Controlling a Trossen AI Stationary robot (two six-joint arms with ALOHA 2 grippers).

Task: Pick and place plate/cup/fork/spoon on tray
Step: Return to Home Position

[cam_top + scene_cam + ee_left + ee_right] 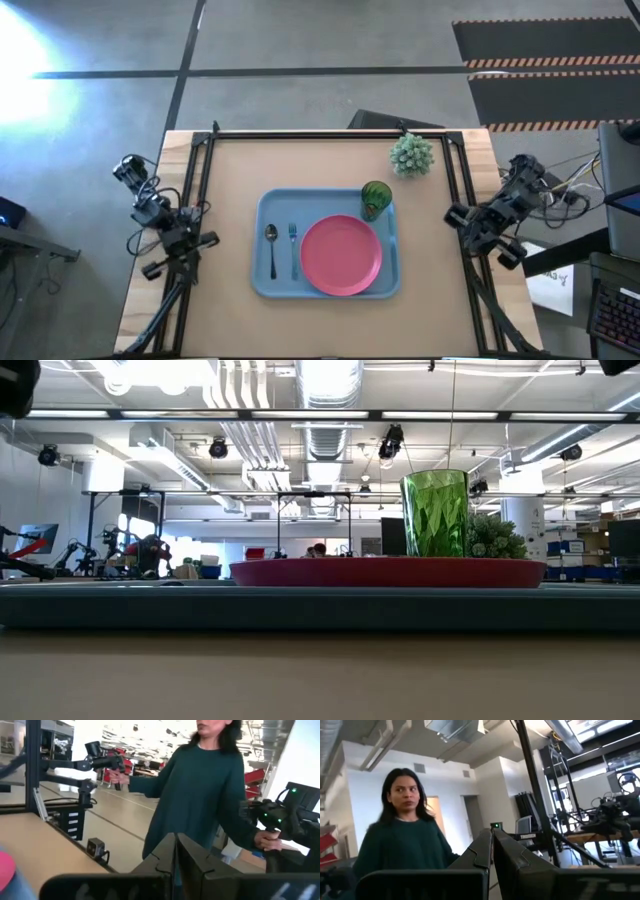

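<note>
The light-blue tray point(262, 210) lies in the middle of the table. On it lie the pink-red plate point(341, 255), the green cup point(376, 198) standing upright at its far right corner, the fork point(293, 247) and the spoon point(271, 248) side by side at its left. In the low view the plate point(390, 571) and the cup point(435, 512) show above the tray's rim point(300, 605). My left gripper point(175, 851) is shut and empty at the table's left edge. My right gripper point(492, 847) is shut and empty at the table's right edge.
A spiky pale-green potted plant point(411, 154) stands on the table beyond the tray's far right corner. A black frame rail point(330, 133) runs along the table's far edge and sides. A person in a dark green top point(200, 795) stands at the table's near side holding control handles.
</note>
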